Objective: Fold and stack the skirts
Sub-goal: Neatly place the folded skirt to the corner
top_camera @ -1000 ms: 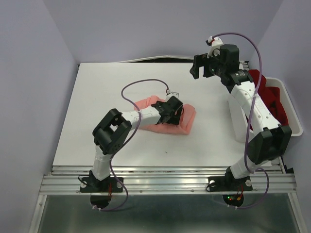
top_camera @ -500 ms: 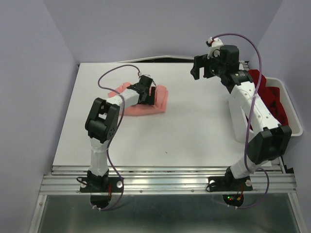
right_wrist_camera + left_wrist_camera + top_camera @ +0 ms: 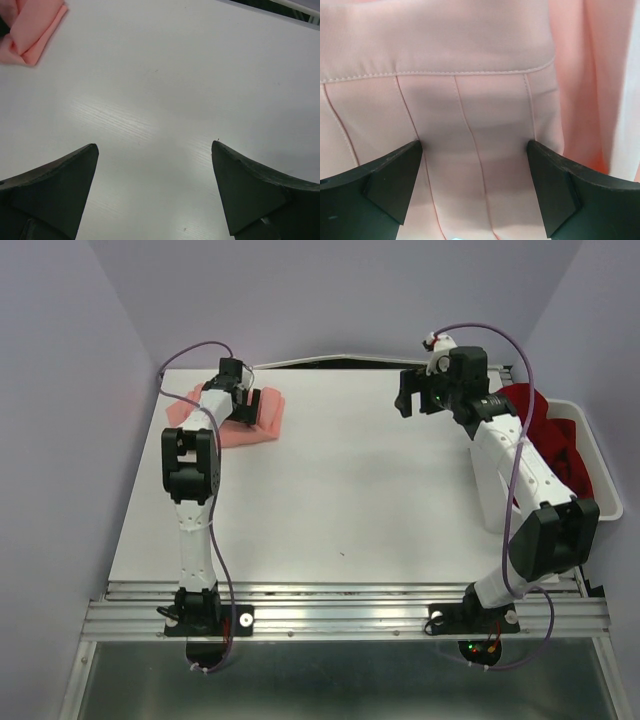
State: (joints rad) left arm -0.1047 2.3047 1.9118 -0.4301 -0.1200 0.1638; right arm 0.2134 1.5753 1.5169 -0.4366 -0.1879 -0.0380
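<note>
Far-left corner: the folded salmon-pink skirt point(image 3: 268, 418) lies on the table point(image 3: 350, 490). The left gripper point(image 3: 243, 405) is on or just above it, jaws spread wide, pinching nothing. The step in hand is judged to be placing the first folded skirt. Centre-right: the right gripper point(image 3: 412, 392) hovers above the table, jaws likewise spread, empty. Far right: the white bin point(image 3: 603, 502) holds the deep red skirt point(image 3: 548, 430), bunched. The next move calls for lifting it out for folding.

Pretty clearly a robotics lab test cell: bare white worktop point(image 3: 380, 500) boxed in by plain lavender walls point(image 3: 60, 390), with a left arm point(image 3: 190, 500) and right arm point(image 3: 520, 460) bolted to an aluminium rail point(image 3: 340, 618) along the bottom of the frame.
</note>
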